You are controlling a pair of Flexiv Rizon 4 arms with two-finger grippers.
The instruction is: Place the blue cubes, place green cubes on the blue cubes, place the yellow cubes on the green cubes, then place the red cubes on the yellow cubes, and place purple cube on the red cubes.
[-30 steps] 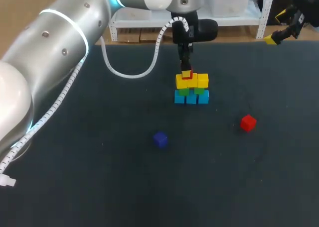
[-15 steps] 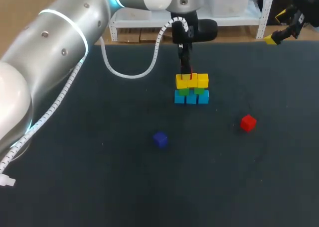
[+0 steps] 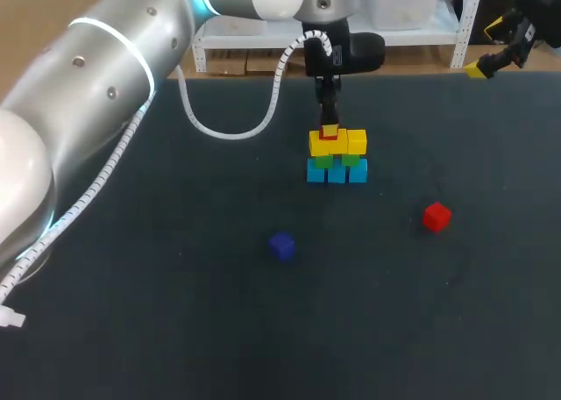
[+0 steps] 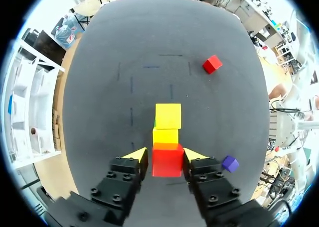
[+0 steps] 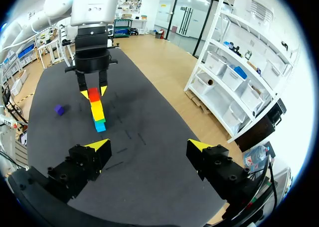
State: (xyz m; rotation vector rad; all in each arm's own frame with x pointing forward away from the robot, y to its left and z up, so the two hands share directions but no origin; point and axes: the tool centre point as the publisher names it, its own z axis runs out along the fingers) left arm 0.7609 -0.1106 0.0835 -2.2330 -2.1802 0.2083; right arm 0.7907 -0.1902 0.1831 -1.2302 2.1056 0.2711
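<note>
Currently our left gripper (image 3: 328, 119) pinches a red cube (image 4: 166, 161) by opposite faces, right over the yellow cubes (image 4: 168, 116) near the table's (image 3: 175, 312) far edge; our right gripper (image 5: 148, 150) hangs wide open, empty. We judge the cube light, rigid and smooth, so flat faces gripped squarely suit it.

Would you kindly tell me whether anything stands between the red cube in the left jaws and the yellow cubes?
Nothing visible does. The red cube, held in the left jaws, is right over the yellow cubes with no other thing between them; whether it touches them I cannot tell.
</note>
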